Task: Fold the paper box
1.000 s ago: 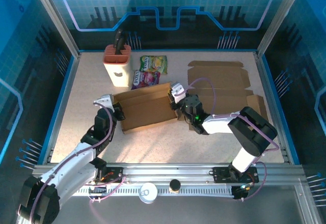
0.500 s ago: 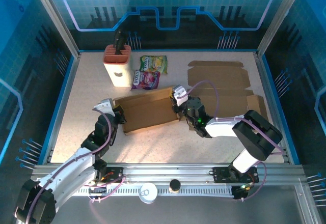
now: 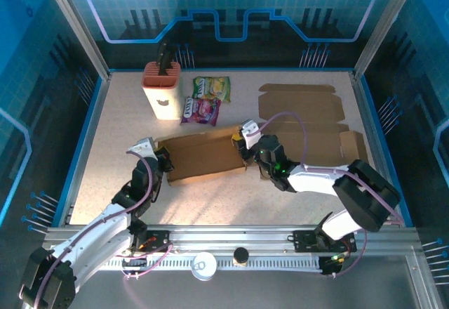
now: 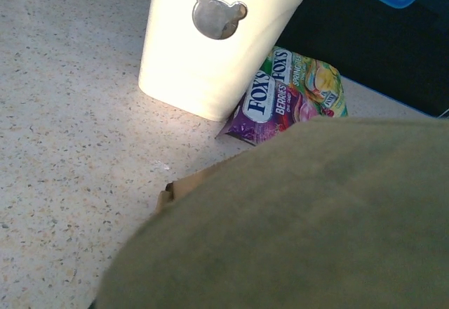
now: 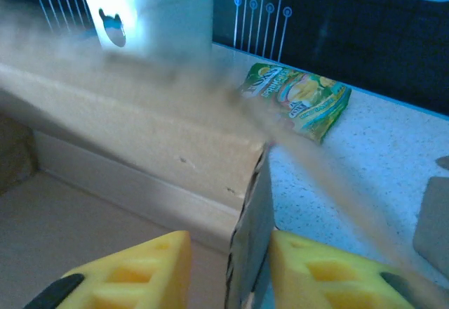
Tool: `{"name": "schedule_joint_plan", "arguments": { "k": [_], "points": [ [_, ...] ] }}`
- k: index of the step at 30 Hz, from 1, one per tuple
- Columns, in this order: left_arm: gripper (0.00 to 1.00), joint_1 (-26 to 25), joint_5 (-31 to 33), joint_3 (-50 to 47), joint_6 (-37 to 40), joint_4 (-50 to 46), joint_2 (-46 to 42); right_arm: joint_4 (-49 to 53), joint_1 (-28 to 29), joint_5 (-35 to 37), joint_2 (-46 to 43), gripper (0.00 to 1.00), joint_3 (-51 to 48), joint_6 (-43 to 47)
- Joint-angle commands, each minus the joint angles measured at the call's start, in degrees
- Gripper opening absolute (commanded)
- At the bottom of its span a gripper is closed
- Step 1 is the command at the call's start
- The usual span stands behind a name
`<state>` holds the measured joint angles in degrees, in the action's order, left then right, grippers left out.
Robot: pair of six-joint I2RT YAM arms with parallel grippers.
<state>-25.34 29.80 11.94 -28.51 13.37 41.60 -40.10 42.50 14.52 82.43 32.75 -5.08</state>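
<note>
The right claw has spread, releasing the right wall of the half-folded brown cardboard box at frame centre on the speckled surface. The fold is now unsupported there. The left claw stays pressed together on the box's left edge.

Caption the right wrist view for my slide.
Right gripper, jaws apart, straddles the cardboard box wall's edge; a candy bag lies beyond.

A paper box is pictured at the centre of a speckled table, flanked by a flat cardboard blank, a white canister, a green sweet packet and a purple sweet packet.
</note>
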Motion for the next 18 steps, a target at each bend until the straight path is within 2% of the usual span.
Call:
{"name": "schedule_joint_plan", "arguments": {
  "k": [1,7,11,18],
  "points": [
    [0.0,-0.82,-0.39,-0.11,-2.3,-7.66,1.96,5.84,1.27,-3.01,-4.06,0.43,-0.15,-4.81],
    [0.0,-1.63,1.25,0.01,-2.95,-8.09,2.18,11.29,2.58,-5.73,-9.06,0.57,-0.68,-9.33],
    [0.0,-2.06,1.88,0.18,-3.22,-8.51,1.9,13.36,2.94,-6.63,-13.66,0.61,-2.76,-11.73],
    [0.0,-2.77,3.39,0.1,-4.91,-7.9,1.98,22.71,4.59,-8.17,-23.69,0.63,-3.49,-14.25]
  ]
}}
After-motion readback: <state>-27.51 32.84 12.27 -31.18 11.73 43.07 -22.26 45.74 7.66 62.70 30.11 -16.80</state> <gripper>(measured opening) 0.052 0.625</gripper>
